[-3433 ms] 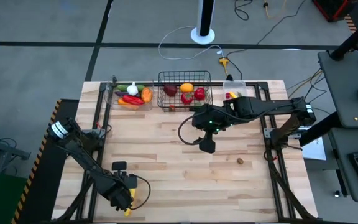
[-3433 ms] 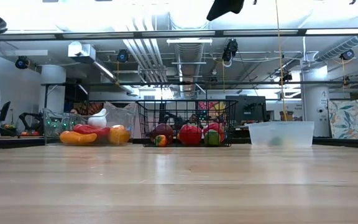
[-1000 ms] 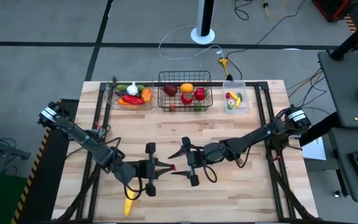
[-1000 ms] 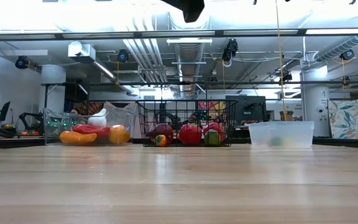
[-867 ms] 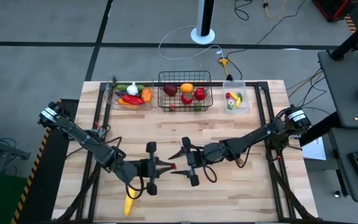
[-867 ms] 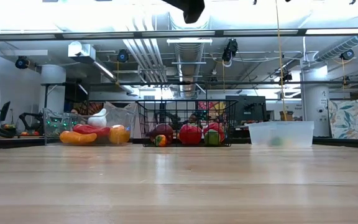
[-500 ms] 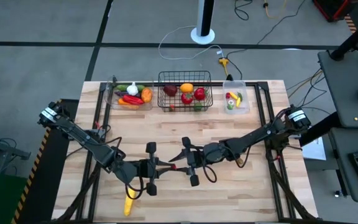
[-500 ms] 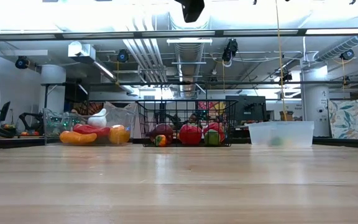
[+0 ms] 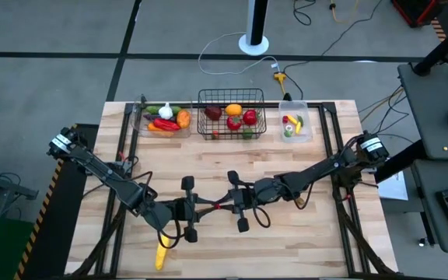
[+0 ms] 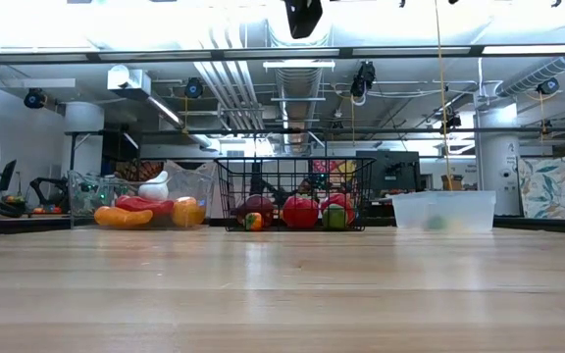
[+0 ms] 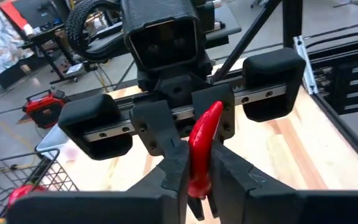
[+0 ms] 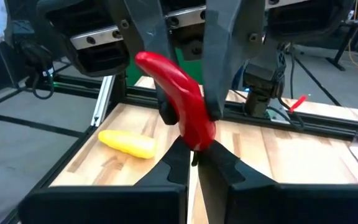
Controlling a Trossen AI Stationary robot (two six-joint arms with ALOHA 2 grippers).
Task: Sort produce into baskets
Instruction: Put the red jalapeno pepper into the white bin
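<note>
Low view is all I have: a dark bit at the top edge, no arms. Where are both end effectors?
Observer: They meet tip to tip over mid-table. The left end effector comes in from the left and the right end effector from the right.
Operator: Anything carried?
Observer: A red pepper sits between them, and the right end effector is shut on one end of it.
Operator: Any produce loose on the table?
Observer: One yellow piece lies on the table beside the left arm, far from the baskets.
</note>
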